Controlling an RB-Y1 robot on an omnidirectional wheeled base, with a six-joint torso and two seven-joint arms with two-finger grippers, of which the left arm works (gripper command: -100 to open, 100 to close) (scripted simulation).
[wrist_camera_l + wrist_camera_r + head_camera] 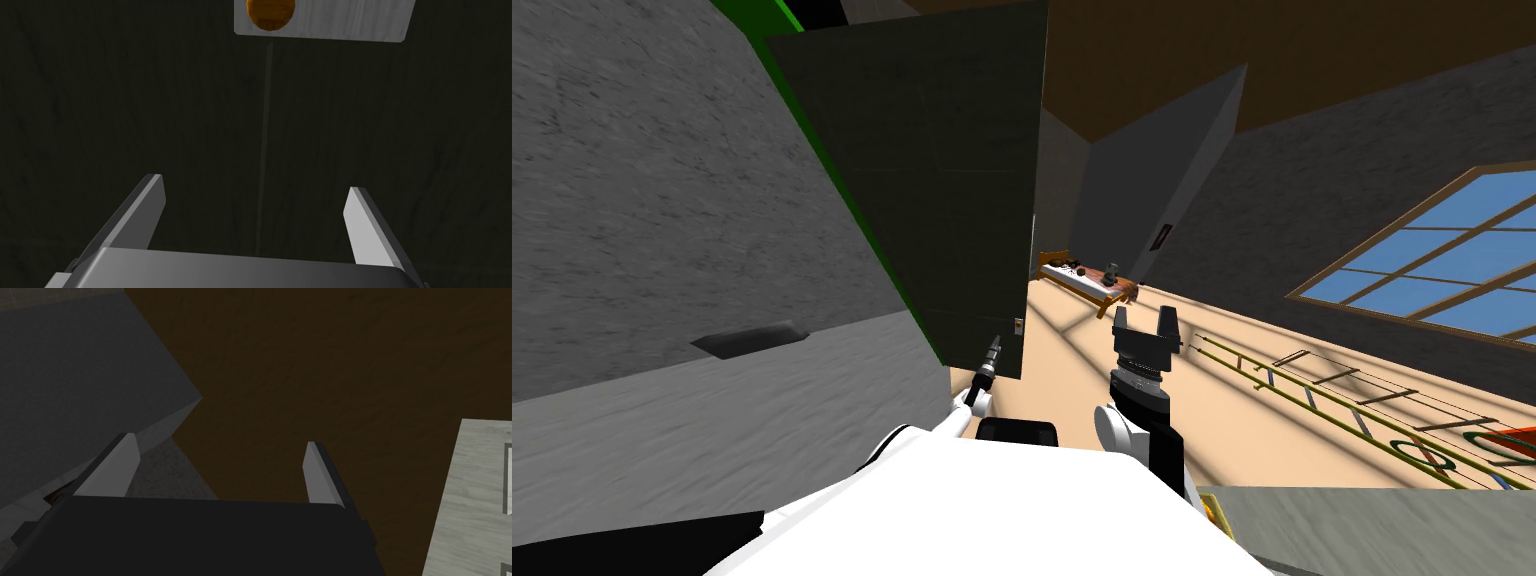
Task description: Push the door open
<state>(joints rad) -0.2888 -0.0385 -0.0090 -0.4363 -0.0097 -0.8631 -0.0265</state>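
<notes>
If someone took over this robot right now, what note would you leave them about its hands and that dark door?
Left gripper: open and empty, aimed at the flat, dark door near its free edge. The round orange knob on its light grey plate lies just beyond the fingertips. Whether it touches the door cannot be told.
Right gripper: open and empty, raised clear of the door.
Done: the door seems partly open, with a room showing past its edge.
To do: press the door face until it swings wide.
</notes>
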